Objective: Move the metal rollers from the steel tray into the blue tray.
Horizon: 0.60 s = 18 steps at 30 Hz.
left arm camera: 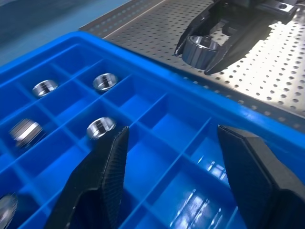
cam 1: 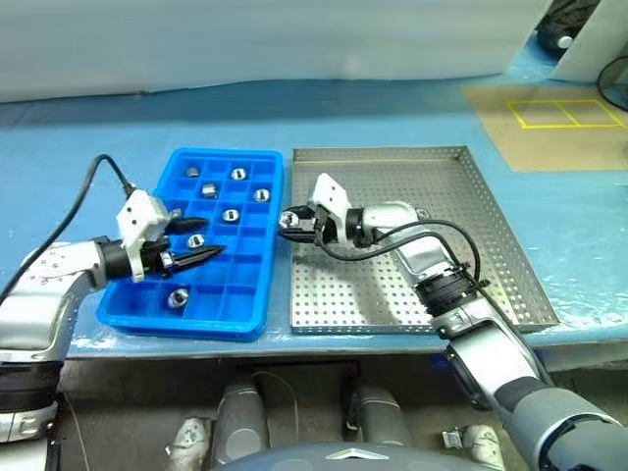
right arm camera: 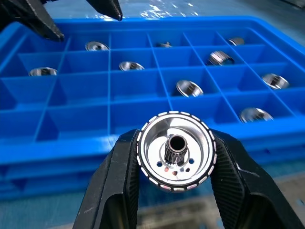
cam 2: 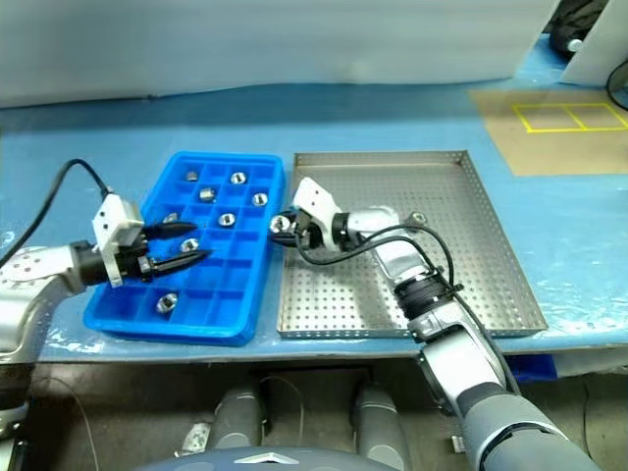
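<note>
- 1 roller (right arm camera: 174,150) sits pinched in the right hand (cam 1: 290,222), at the blue tray (cam 1: 257,316) rim beside the steel tray (cam 1: 491,196).
- Releasing early could drop it outside a compartment.
- Left hand (cam 1: 191,242) hovers spread, empty; collision possible.

I stand at a table (cam 1: 118,128) covered with a light blue sheet (cam 1: 78,137) that wrinkles and shines along the table's near edge. Along its far edge runs a pale white wall (cam 1: 245,39). Toward the far right corner lies a tan cardboard-coloured patch (cam 1: 549,123) marked with a yellow rectangle outline (cam 1: 566,113) split in two. Beyond that corner sit a white panel (cam 1: 589,49) and some dark equipment (cam 1: 564,25). Below the near edge the floor (cam 1: 128,422) is a dull brownish grey. The light is even and bright.
</note>
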{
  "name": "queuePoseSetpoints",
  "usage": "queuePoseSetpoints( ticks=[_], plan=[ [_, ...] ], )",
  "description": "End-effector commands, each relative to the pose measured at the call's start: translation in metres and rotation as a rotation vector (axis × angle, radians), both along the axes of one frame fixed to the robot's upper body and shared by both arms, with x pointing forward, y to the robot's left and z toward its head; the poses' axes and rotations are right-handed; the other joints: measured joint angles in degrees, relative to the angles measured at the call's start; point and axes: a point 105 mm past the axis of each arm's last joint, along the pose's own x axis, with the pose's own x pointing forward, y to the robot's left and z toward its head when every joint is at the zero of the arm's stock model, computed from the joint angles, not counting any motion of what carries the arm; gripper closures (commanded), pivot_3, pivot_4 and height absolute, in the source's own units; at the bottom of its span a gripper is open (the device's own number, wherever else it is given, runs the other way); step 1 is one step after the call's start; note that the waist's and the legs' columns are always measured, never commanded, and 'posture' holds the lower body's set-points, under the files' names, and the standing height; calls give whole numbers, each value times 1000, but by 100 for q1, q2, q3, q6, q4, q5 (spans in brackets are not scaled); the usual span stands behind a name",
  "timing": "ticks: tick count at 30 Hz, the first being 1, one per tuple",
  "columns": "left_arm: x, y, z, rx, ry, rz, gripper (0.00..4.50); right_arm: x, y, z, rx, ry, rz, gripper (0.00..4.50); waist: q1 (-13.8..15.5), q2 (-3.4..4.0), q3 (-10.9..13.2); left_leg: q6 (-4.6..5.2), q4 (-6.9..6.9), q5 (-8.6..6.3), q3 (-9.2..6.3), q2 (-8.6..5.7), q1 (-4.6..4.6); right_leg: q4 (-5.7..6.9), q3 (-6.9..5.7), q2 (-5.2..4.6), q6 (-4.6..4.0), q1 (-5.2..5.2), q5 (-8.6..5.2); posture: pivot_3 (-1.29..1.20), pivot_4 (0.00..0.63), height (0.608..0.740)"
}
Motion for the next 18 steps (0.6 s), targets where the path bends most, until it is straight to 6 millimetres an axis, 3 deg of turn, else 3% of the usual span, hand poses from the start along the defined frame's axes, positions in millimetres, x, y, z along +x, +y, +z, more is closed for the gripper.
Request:
queuePoseSetpoints(
  ticks=[1, 6, 10, 18],
  plan=[
    [-12, 12, 19, 8, -64, 69, 1384, -2, 23, 17, 40, -61, 69, 2866, 56, 0, 0, 0, -2, 0, -1, -1, 1, 0, 0, 0, 0, 0, 0, 220, 150, 740],
    [-26, 23, 19, 6, -50, 138, 1384, -12, 52, 16, 67, -15, 157, 2866, 199, -1, 1, -3, -18, 1, -5, -1, 0, -3, -7, -2, -3, -1, -2, 255, 150, 740],
    [-31, 19, 16, 2, -38, 142, 1384, -28, 70, -2, 6, 3, 241, 2866, 294, -1, 1, -9, -33, 4, -11, 0, 1, -3, -13, -1, -3, -3, -4, 273, 150, 740],
    [-41, 10, 9, -7, -4, 127, 1384, -37, 84, -16, -17, 23, 276, 2866, 333, -2, 1, -12, -38, 6, -17, -2, -1, -3, -12, -1, -3, -7, -4, 309, 150, 740]
  ],
)
